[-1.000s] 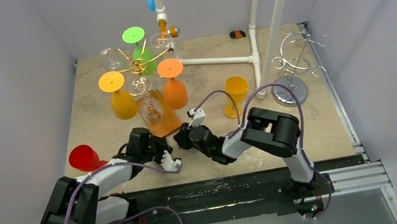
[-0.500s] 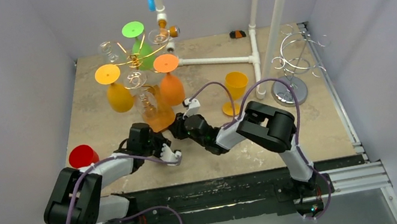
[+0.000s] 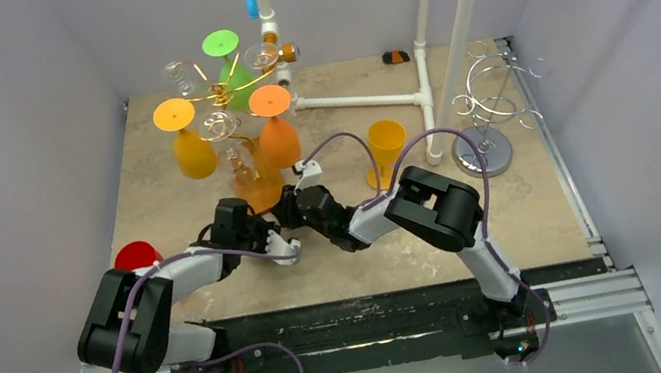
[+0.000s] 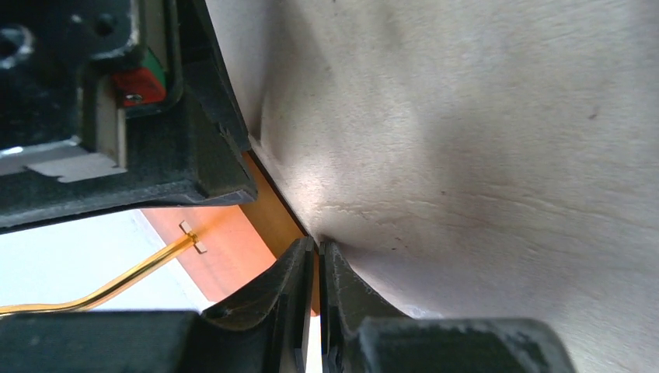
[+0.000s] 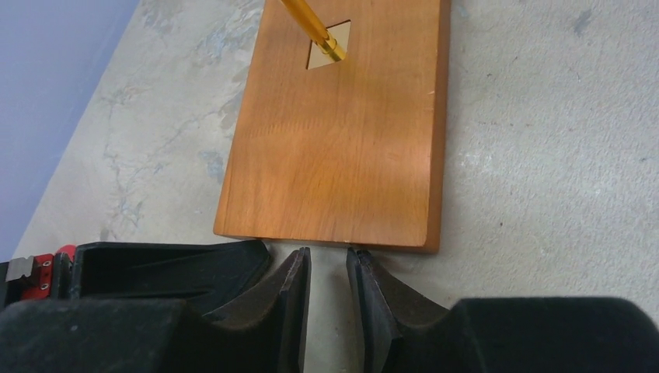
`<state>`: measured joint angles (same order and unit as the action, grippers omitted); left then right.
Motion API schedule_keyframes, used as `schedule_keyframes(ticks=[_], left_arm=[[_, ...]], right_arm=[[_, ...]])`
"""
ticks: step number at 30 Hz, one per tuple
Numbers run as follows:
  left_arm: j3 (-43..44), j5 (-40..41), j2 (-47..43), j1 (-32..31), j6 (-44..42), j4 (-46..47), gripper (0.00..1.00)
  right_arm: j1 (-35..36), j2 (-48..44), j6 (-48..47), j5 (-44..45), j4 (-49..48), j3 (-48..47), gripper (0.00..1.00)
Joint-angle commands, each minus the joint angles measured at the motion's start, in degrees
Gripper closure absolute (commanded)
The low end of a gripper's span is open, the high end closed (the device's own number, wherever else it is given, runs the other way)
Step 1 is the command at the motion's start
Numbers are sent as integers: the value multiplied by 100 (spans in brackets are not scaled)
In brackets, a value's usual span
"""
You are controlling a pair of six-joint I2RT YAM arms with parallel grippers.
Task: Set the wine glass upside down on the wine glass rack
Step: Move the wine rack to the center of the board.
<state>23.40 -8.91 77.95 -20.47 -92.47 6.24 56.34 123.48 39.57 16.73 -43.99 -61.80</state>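
At rack base (image 5: 342, 140), left claw (image 4: 317, 247) closed, empty; right claw (image 5: 326, 255) slightly parted, gripping nothing.

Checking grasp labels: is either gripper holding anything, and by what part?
Nothing is held. The left gripper is shut and the right gripper slightly open, both with tips at the rack base edge.

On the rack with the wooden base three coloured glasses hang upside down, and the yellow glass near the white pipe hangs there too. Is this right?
Not quite. The green glass, amber glass and orange glass hang upside down on the rack, but the yellow glass near the white pipe stands upright on the table, apart from the rack. The top external view shows it.
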Motion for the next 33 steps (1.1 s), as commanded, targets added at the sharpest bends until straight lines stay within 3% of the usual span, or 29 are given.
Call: schedule_keyframes(ticks=[1, 10, 17, 20, 24, 33], left_arm=[[225, 487, 267, 178, 248, 84, 87], [271, 609, 457, 362, 293, 251, 87], [203, 458, 125, 368, 271, -75, 84], [157, 390, -111, 368, 288, -303, 76], [167, 128, -601, 361, 401, -904, 54], [632, -1043, -1737, 359, 323, -2862, 43]], right_arm=[[-37, 14, -126, -102, 50, -343, 66], [-41, 101, -192, -225, 64, -552, 64], [-39, -22, -188, -135, -143, -327, 60], [1, -127, -132, -141, -203, -164, 58], [102, -395, -81, -123, -317, 172, 55], [400, -1530, -276, 67, -31, 1052, 45]])
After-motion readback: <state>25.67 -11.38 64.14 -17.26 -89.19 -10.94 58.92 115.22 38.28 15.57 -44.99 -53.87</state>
